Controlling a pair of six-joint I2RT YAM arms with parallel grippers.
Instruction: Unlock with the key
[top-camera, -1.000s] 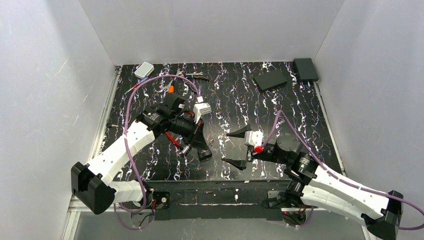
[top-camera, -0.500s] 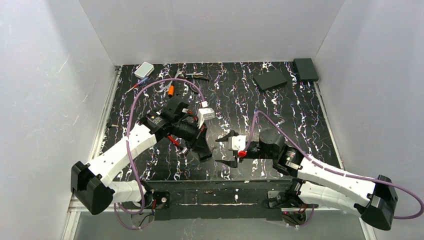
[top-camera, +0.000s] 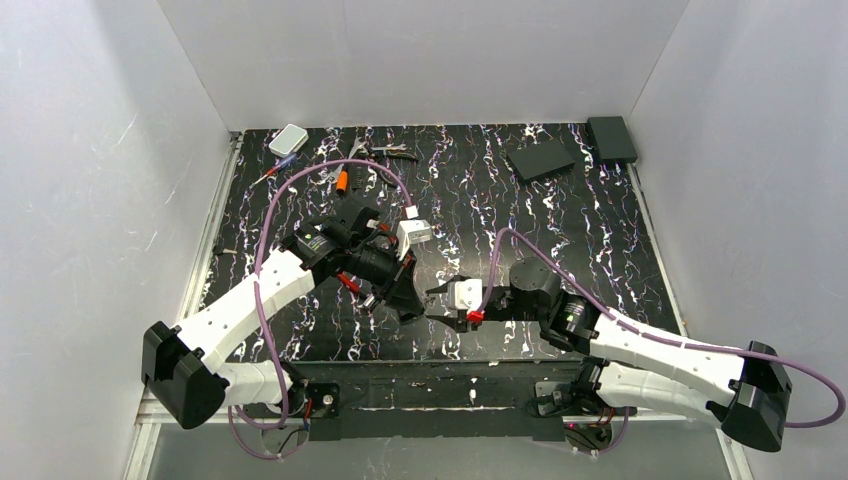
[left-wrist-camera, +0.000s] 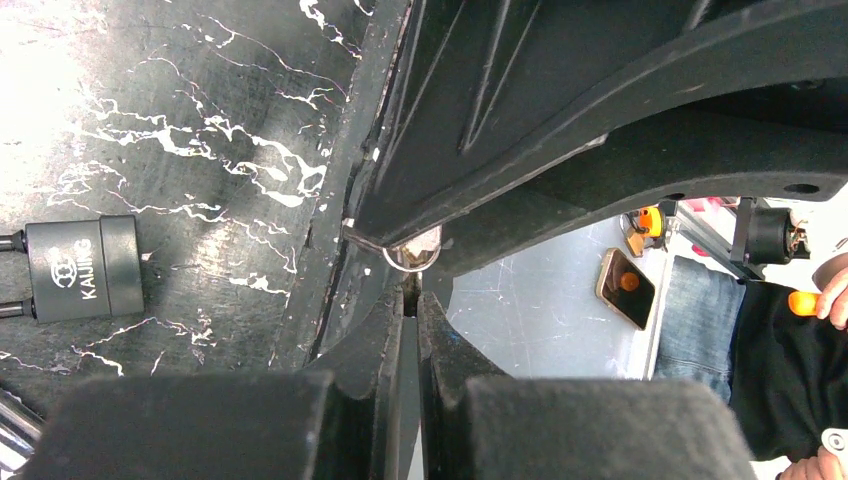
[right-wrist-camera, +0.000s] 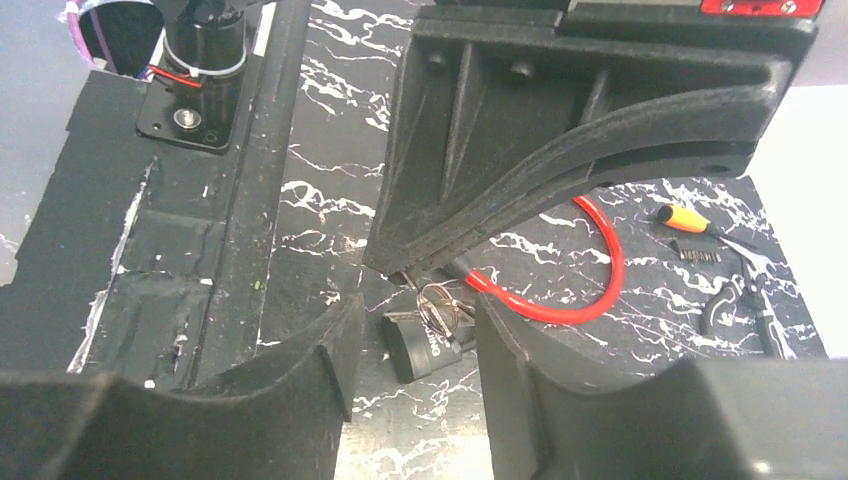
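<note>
- The left tool (left-wrist-camera: 405, 290) has its fingers pressed almost together with only a thin slit between them. At their tips they pinch a small silvery key (left-wrist-camera: 411, 257).
- In the right wrist view the key hangs with others on a ring just below the left tool's tip, clear of the padlock behind it.
- The padlock (left-wrist-camera: 85, 270) is a black block stamped KAIJING. It lies flat on the desk (top-camera: 480, 200), near the front edge and between the two arms.
- A red cable (right-wrist-camera: 590, 295) loops away from the padlock across the desk.
- The right tool (right-wrist-camera: 412, 312) has its fingers spread wide and holds nothing. It sits low over the desk and points at the left tool, with the padlock and key in line with the gap between its fingers.
- From above, the two tools meet tip to tip, and the padlock is too hidden there to make out.
- An orange-handled screwdriver (right-wrist-camera: 685, 218) and pliers (right-wrist-camera: 735, 300) lie beyond the cable.
- A white box (top-camera: 288, 139) sits at the back left of the desk, and two flat black boxes (top-camera: 540, 160) sit at the back right.
</note>
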